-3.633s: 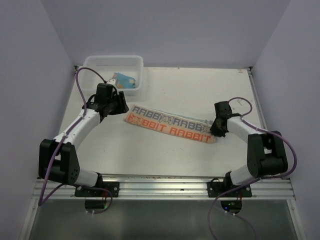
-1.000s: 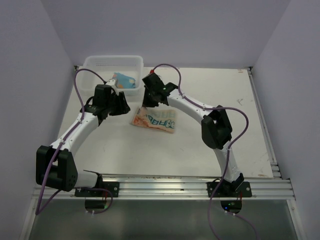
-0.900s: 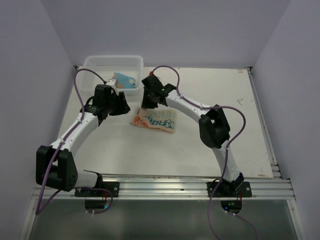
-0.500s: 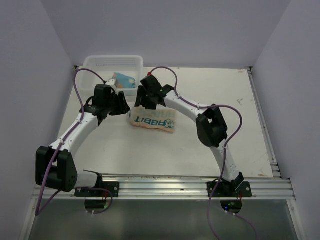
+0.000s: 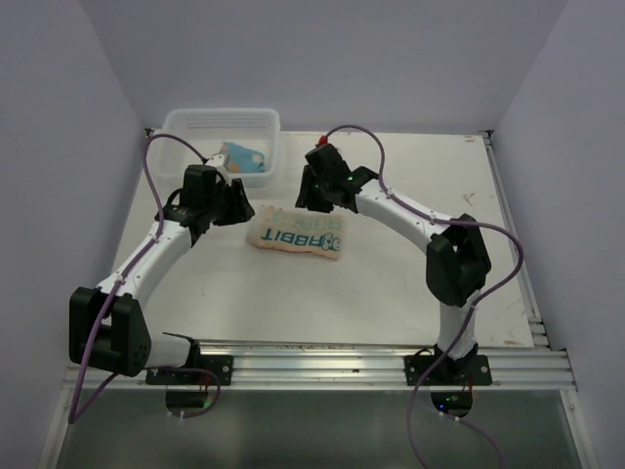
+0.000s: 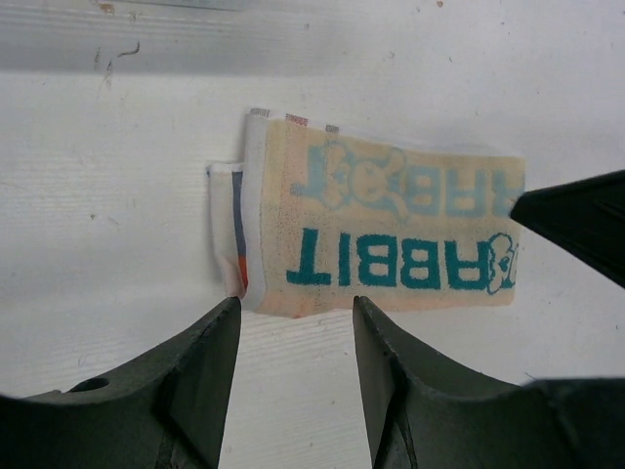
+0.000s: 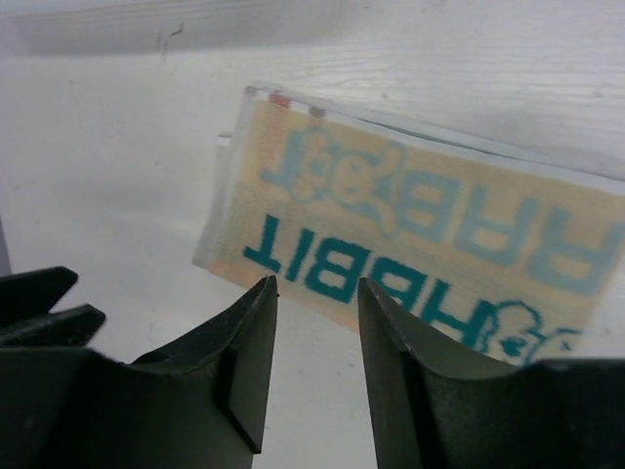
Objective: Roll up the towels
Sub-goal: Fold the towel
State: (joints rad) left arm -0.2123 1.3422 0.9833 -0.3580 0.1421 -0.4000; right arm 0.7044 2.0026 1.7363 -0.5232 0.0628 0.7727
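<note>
Two towels here: the cream towel (image 5: 296, 234) lies folded flat on the table (image 5: 391, 283) between the arms, and the blue towel (image 5: 241, 157) sits bunched in the white basket (image 5: 195, 125) at the far left corner. The left claw (image 6: 295, 308) and the right claw (image 7: 315, 285) are both spread with nothing between the fingers, the left just off the cream towel's layered left end, the right near its far edge. I'd guess it's light, floppy and a bit slidey on that smooth top, so pinching all layers at a short end — not the middle — looks best for rolling.
</note>
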